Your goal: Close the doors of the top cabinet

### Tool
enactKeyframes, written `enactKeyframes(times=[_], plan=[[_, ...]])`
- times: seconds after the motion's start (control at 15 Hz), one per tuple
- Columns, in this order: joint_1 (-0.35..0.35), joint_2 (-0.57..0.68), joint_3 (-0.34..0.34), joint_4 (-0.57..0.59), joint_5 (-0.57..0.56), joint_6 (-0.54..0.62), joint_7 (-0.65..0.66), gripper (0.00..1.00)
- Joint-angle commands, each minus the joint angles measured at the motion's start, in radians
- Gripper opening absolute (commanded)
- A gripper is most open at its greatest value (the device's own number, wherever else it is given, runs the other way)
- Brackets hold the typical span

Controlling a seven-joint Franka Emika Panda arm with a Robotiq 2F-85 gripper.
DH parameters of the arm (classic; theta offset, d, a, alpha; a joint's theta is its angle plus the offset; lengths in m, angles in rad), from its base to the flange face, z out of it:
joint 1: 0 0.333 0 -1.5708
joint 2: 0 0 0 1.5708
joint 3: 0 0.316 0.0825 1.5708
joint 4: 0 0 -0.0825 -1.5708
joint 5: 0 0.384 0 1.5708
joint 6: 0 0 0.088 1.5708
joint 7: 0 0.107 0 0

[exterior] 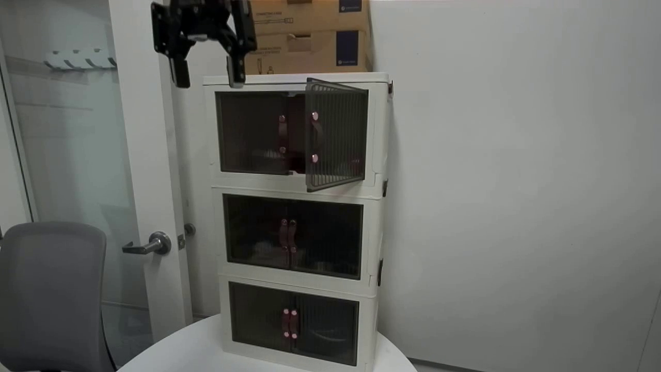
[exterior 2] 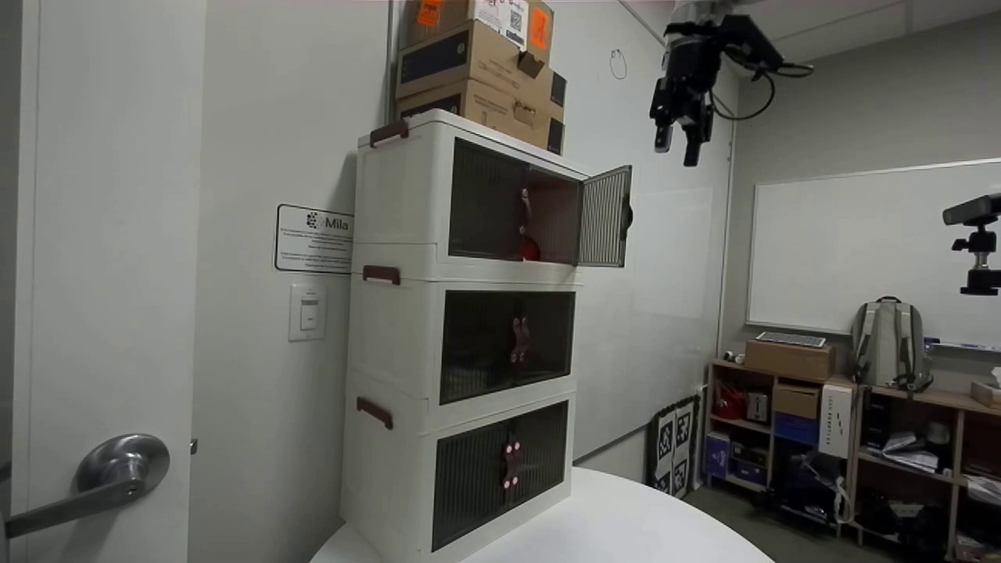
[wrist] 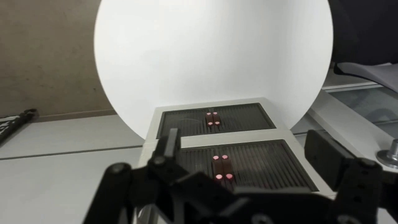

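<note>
The top cabinet [exterior: 248, 180] [exterior 2: 399, 188] is the uppermost white-framed tier of the stack. In both exterior views, one smoky door [exterior: 250, 132] [exterior 2: 489, 199] lies in the frame, shut or nearly so. The other door [exterior: 338, 137] [exterior 2: 604, 217] is swung outward, its handle facing out, leaving a gap into the cabinet. My gripper [exterior: 208, 77] [exterior 2: 677, 147] is open and empty, higher than the open door and apart from it, out in front of the stack. In the wrist view, the gripper [wrist: 245, 152] points down over the lower tiers; its body hides most of the top cabinet.
Cardboard boxes [exterior: 304, 51] [exterior 2: 500, 86] stand on top of the stack. The middle tier [exterior: 294, 188] and bottom tier [exterior: 289, 356] have shut doors. The stack stands on a round white table [exterior 2: 626, 516] near a wall. A red object [exterior 2: 530, 249] sits inside the top cabinet.
</note>
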Motion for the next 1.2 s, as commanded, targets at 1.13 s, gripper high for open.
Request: enactKeyframes(times=[1.13], plan=[[0.442,0.278,-0.527,0.225,0.024,0.273,-0.441,1.00]])
